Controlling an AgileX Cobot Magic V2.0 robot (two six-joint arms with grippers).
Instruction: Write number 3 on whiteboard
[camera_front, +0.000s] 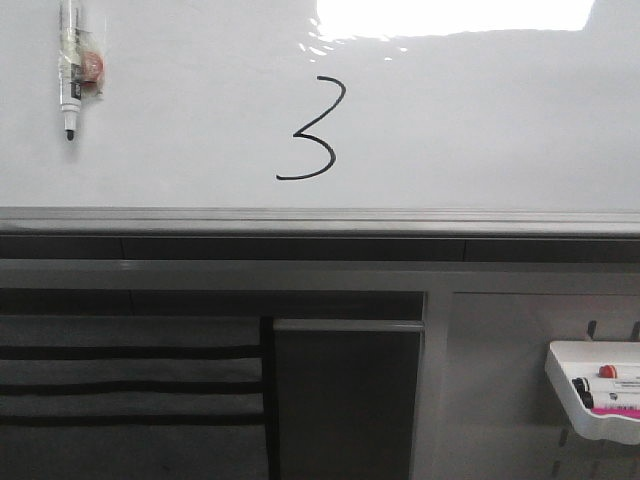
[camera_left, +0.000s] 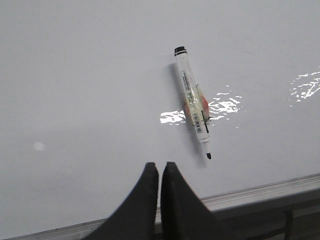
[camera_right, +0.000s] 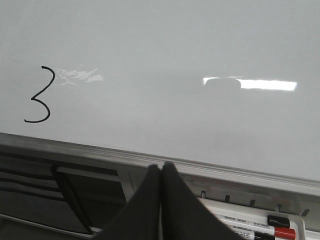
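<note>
Glossy whiteboard (camera_front: 480, 120) carries the finished number 3 (camera_front: 312, 132) near its middle, a marker (camera_front: 70, 70) clinging uncapped at upper left (apparently parked there after writing), both arms' jaws pressed together, holding nothing.

Front view's top edge is cutting off the marker (camera_front: 70, 70) stuck near the whiteboard (camera_front: 480, 120) upper left; its label print is reading too small. Right edge is cropping the marker tray (camera_front: 560, 385).
</note>
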